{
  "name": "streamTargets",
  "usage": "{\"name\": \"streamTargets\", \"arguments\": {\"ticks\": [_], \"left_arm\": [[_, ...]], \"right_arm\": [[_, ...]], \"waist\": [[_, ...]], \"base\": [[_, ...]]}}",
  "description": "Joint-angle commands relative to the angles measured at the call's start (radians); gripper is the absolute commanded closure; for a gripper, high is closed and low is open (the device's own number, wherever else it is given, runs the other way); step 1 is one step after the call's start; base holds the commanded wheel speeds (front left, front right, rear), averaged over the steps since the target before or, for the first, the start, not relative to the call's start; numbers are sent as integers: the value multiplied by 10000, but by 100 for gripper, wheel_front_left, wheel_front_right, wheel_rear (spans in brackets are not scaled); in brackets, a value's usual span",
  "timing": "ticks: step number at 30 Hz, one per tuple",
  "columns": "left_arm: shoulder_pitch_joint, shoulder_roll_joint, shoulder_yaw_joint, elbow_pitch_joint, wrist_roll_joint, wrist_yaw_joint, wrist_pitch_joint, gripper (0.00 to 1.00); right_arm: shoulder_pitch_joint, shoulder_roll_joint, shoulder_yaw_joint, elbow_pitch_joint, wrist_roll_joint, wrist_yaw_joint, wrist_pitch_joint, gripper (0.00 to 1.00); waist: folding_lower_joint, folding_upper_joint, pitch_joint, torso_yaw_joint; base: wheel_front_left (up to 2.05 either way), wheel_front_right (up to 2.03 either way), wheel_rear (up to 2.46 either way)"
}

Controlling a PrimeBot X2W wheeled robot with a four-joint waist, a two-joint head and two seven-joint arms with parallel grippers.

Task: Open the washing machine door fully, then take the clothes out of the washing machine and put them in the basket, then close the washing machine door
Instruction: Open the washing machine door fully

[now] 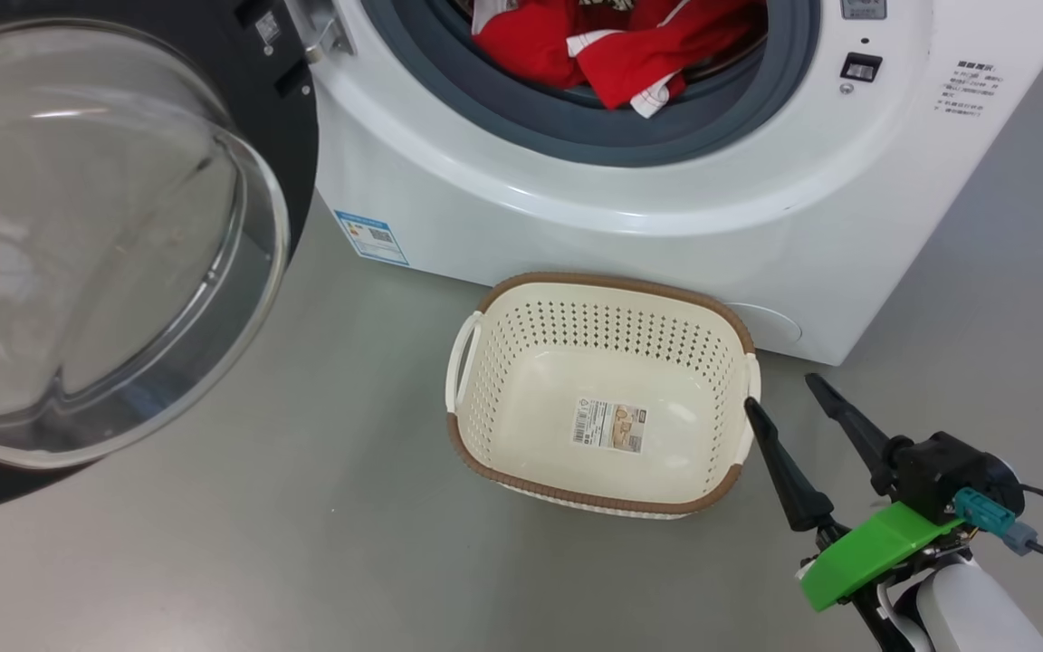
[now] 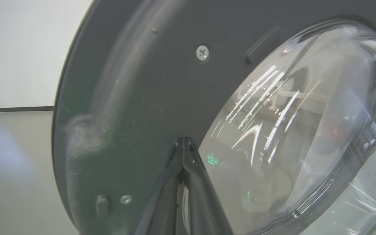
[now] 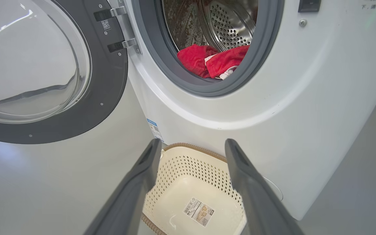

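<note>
The washing machine door [image 1: 105, 235] stands swung open at the left, its glass bowl bulging toward me, black rim around it [image 3: 103, 81]. Red clothes [image 1: 630, 45] with white trim lie at the drum's front edge, inside the grey ring of the washing machine [image 1: 630, 199]; they also show as the red clothes [image 3: 212, 62]. The cream basket [image 1: 485, 312] sits on the floor before the machine, with only its paper label inside. My right gripper [image 1: 784, 394] is open, just right of the basket, fingers apart. My left gripper [image 2: 183, 140] is shut, its tips against the door's inner face [image 2: 135, 91].
Grey floor [image 1: 304, 561] spreads left and in front of the basket. The machine's white front carries a blue label [image 1: 372, 237] and printed text at the upper right. A pale wall [image 2: 28, 49] stands beyond the door's edge.
</note>
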Motion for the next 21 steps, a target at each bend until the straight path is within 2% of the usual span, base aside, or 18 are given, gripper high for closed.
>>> {"name": "streamTargets", "arguments": {"ticks": [1, 13, 21], "left_arm": [[-381, 735, 434, -93, 64, -64, -79, 100], [-642, 540, 1086, 511, 364, -513, -80, 100], [66, 40, 1138, -79, 458, -683, -80, 100]], "right_arm": [[-132, -59, 246, -224, -193, 16, -120, 0], [-203, -29, 261, -145, -173, 16, -120, 0], [-53, 23, 243, -176, -74, 16, -120, 0]], "waist": [[0, 0, 57, -38], [0, 0, -88, -122], [0, 0, -448, -61]], "base": [[0, 0, 0], [0, 0, 0], [0, 0, 0]]}}
